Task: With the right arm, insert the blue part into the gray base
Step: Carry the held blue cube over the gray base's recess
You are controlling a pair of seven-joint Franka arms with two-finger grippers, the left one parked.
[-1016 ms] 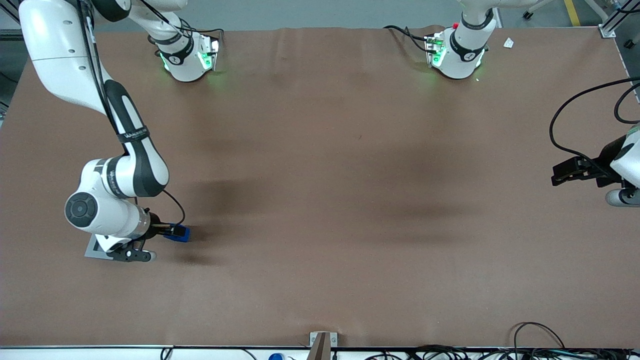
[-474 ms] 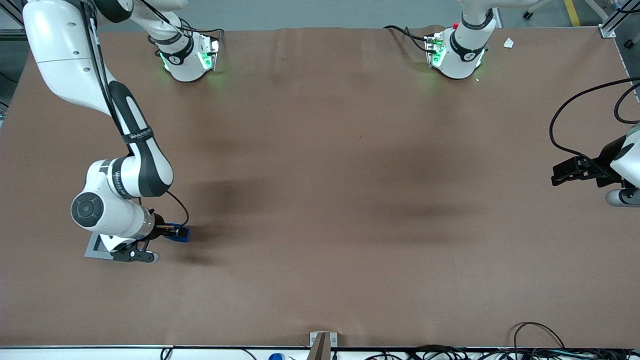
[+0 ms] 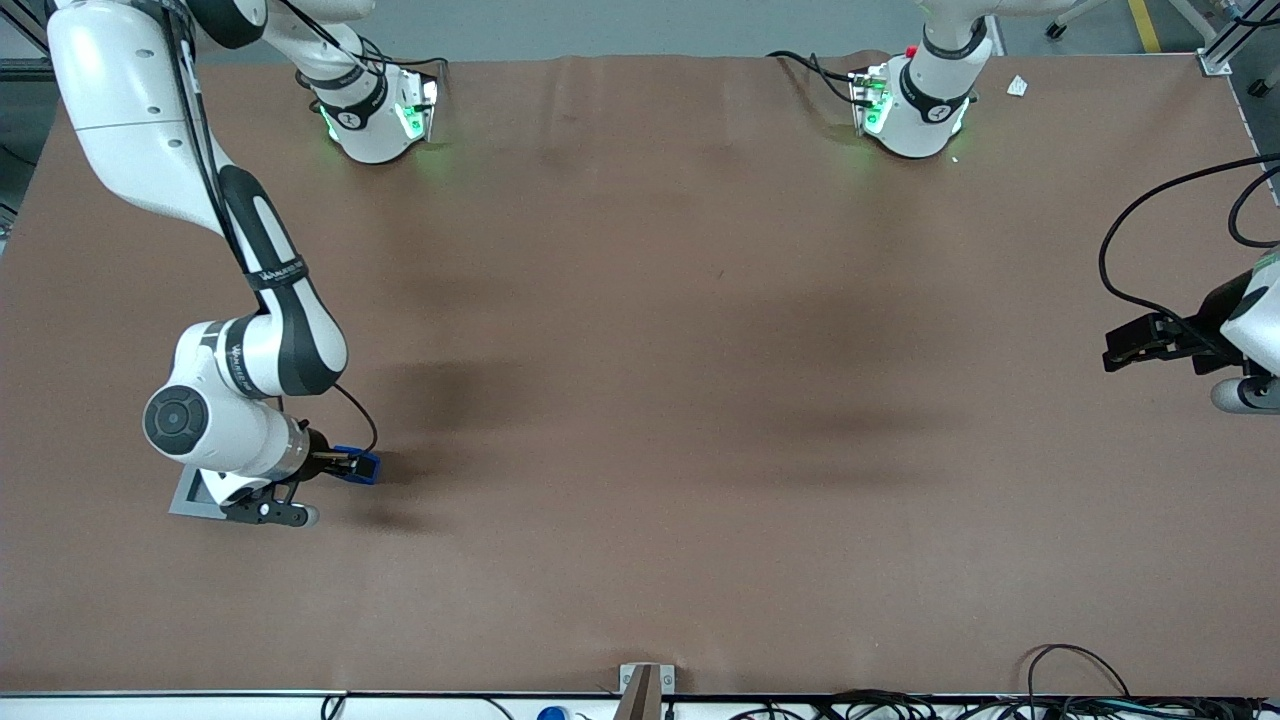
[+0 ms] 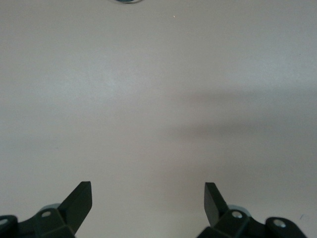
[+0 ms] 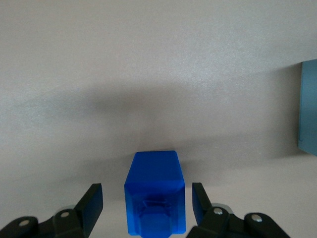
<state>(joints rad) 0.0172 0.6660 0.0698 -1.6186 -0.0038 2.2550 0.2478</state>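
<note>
The blue part [image 5: 155, 197] is seen on the brown worktop [image 3: 700, 400] between the spread, untouching fingers of the hand [image 5: 147, 204], just beside the gray base [image 3: 190, 492], which is largely covered by the right arm [image 3: 245, 355].

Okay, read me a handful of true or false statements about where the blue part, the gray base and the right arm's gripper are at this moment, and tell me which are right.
1. The gripper is open, with a finger on each side of the blue part. True.
2. The blue part sits inside the gray base. False: it stands on the brown table beside the base, toward the parked arm's end.
3. The right arm covers much of the gray base in the front view. True.
4. The gripper is shut on the blue part. False: in the right wrist view gaps show between both fingers and the part.
5. The blue part is gray on top. False: it is blue all over.
</note>
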